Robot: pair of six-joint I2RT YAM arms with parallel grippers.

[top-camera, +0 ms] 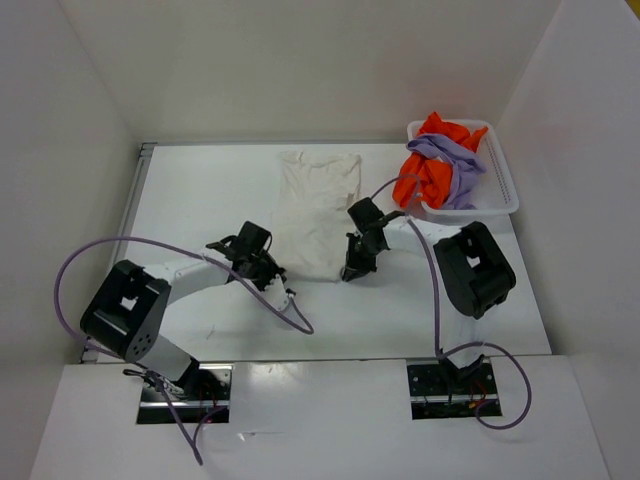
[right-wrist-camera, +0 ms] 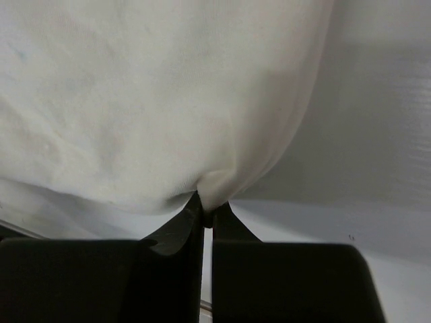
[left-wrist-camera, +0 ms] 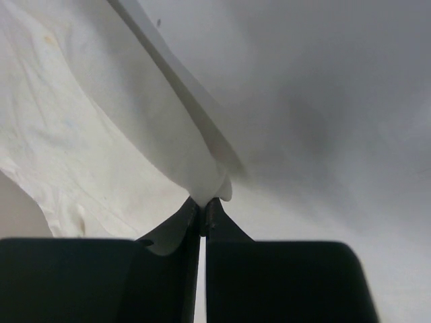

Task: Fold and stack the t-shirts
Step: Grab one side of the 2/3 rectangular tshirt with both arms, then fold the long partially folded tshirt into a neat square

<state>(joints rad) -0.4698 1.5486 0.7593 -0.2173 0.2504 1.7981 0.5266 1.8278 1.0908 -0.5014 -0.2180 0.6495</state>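
The white t-shirt (top-camera: 315,205) lies lengthwise on the middle of the table, folded into a narrow strip. My left gripper (top-camera: 277,270) is shut on its near left corner; in the left wrist view the jaws (left-wrist-camera: 204,203) pinch a tip of the white cloth (left-wrist-camera: 81,134). My right gripper (top-camera: 349,273) is shut on the near right corner, and the right wrist view shows its tips (right-wrist-camera: 207,214) closed on a bunched bit of the hem (right-wrist-camera: 155,101). The orange t-shirt (top-camera: 432,178) and the lavender t-shirt (top-camera: 455,160) lie crumpled together in the basket.
The white mesh basket (top-camera: 505,190) stands at the back right against the wall, with orange cloth hanging over its left rim. White walls enclose the table on the left, back and right. Purple cables loop from both arms over the near part of the table.
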